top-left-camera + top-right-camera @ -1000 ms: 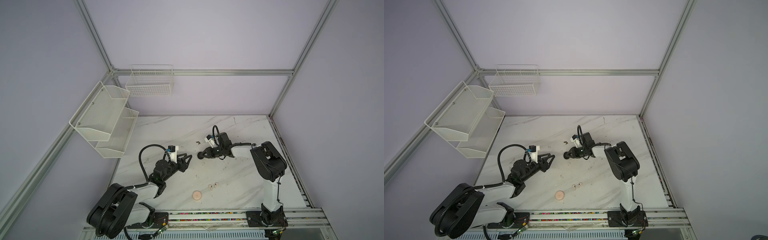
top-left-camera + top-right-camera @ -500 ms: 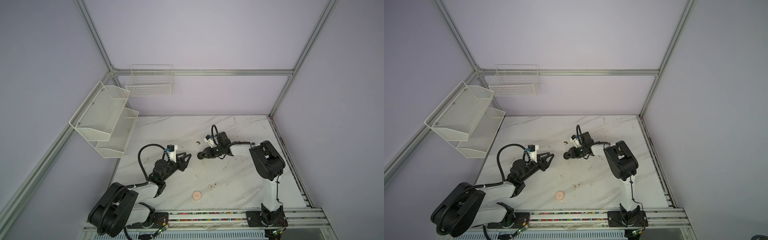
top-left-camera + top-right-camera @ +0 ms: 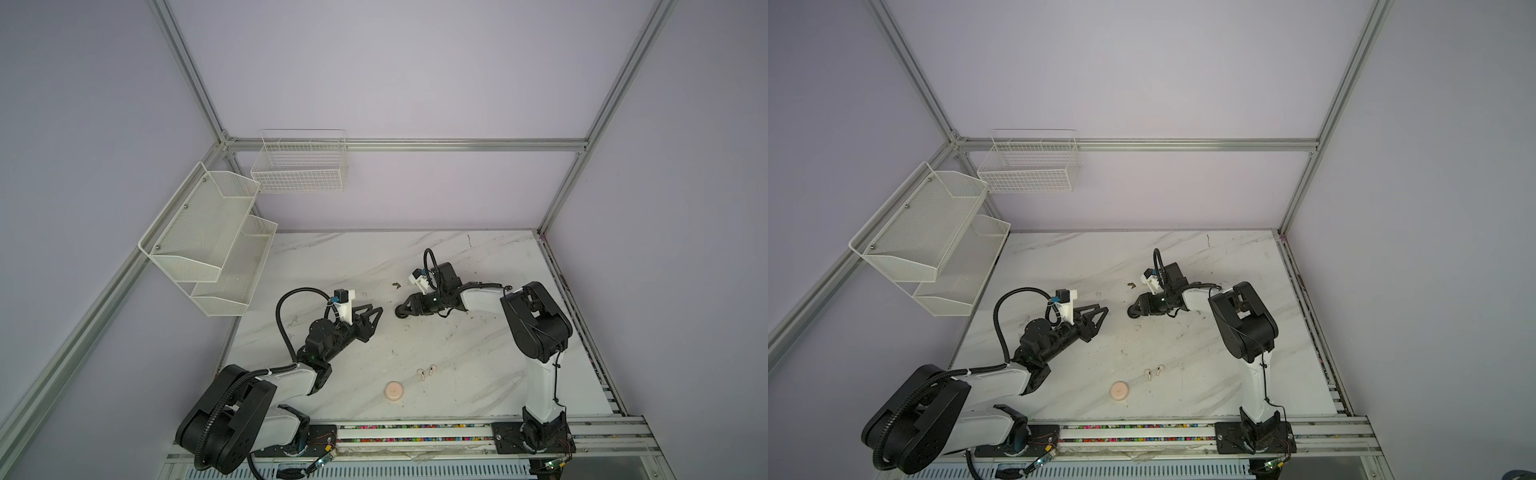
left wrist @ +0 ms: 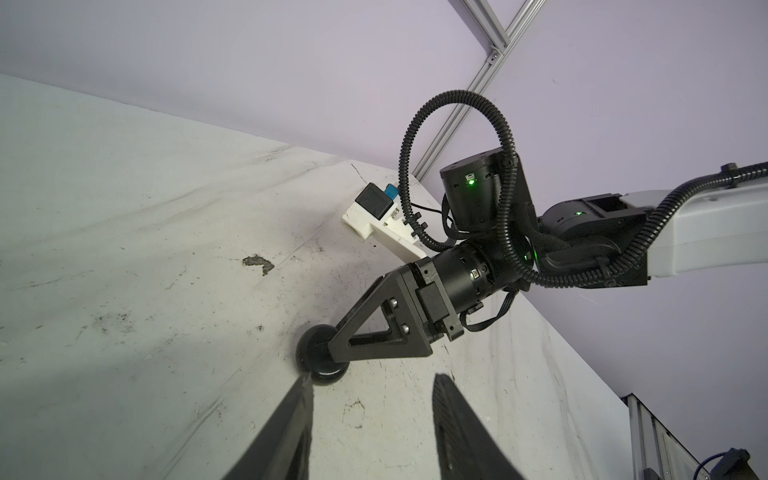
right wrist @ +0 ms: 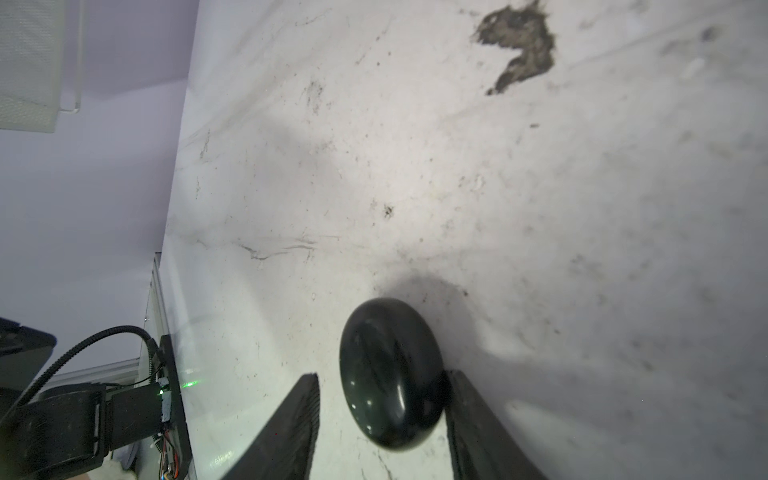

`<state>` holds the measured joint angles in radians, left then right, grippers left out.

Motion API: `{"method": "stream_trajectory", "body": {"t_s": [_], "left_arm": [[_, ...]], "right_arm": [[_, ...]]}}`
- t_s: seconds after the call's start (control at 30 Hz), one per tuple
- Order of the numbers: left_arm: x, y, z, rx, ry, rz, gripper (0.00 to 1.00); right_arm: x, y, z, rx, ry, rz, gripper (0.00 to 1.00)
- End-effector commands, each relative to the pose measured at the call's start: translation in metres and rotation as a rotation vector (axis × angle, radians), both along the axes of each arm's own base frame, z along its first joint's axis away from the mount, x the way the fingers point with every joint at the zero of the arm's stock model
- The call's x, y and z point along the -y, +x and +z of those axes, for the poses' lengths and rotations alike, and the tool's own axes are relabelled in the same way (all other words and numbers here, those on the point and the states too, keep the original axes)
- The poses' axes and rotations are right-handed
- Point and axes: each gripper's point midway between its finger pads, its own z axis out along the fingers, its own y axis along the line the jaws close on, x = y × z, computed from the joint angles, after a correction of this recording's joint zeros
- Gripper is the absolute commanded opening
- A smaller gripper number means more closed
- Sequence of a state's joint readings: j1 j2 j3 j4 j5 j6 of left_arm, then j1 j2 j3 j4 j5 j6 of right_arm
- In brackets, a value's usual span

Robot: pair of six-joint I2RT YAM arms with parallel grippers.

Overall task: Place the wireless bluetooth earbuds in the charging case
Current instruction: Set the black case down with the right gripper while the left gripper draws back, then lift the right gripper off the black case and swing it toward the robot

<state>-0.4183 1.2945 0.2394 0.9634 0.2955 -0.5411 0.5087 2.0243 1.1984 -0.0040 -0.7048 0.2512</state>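
Note:
A black round charging case rests on the marble table, lid shut. My right gripper stands open around it: one finger touches its side, the other is a gap away. In both top views the black case sits at the tip of the right gripper. My left gripper is open and empty, pointing at the black case from close by. Two pale pink earbuds lie loose near the front, beside a shut pink case.
A dark stain marks the table behind the right gripper. White mesh shelves and a wire basket hang on the left and back walls. The left gripper and the right gripper's finger are close together at mid-table.
The right gripper's jaws have spread apart around the black case, which stays on the table. The left arm has hardly moved.

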Motion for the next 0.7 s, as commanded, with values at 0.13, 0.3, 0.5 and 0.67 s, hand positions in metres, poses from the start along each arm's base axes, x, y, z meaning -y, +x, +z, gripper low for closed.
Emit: {"method": "stream_trajectory", "body": {"t_s": [0.13, 0.3, 0.5, 0.67], "left_arm": [[0.000, 0.006, 0.025, 0.039, -0.063, 0.009, 0.47], [-0.004, 0.006, 0.021, -0.009, -0.047, 0.034, 0.47], [-0.008, 0.010, 0.020, -0.075, -0.055, 0.068, 0.47], [-0.013, 0.012, 0.014, -0.128, -0.051, 0.107, 0.48]], "right_arm": [[0.032, -0.003, 0.012, 0.073, -0.172, -0.028, 0.56], [0.036, -0.028, 0.036, 0.136, -0.183, -0.043, 0.54], [-0.006, -0.061, 0.044, 0.176, -0.115, 0.013, 0.53], [-0.031, -0.069, 0.027, 0.164, -0.099, 0.064, 0.52]]}}
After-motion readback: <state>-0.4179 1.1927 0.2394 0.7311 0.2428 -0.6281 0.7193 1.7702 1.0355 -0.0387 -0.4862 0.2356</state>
